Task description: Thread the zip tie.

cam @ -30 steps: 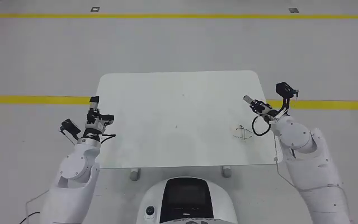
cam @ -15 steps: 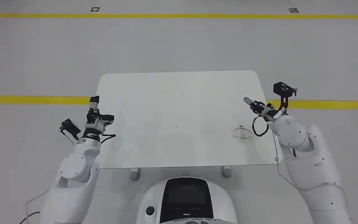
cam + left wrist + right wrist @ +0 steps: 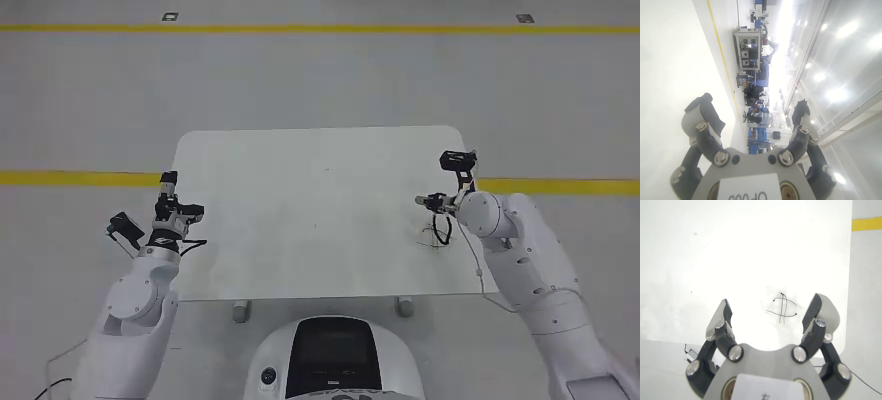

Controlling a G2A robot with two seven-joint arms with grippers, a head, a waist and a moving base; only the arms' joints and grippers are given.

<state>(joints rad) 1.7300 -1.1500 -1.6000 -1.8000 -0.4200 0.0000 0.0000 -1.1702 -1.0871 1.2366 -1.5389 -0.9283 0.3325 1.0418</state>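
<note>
Zip ties [image 3: 781,314]: four black strands, lying crossed on one white table [image 3: 300,200], right of centre in the top view. That view is rendering them as one tangle; the right wrist view is separating them.
Grippers, two: right gripper [image 3: 425,201] hanging just beside them, left gripper [image 3: 753,99] at the table's left edge. Both are gaping wide and gripping nothing.

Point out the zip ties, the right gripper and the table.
zip ties [image 3: 781,314], right wrist view, where the strands cross.
right gripper [image 3: 770,298], right wrist view, midway between its open fingertips.
table [image 3: 300,200], top view, bare middle of its top.

Left end effector [image 3: 753,102] spread wide, right end effector [image 3: 770,306] spread, tilted downward
</note>
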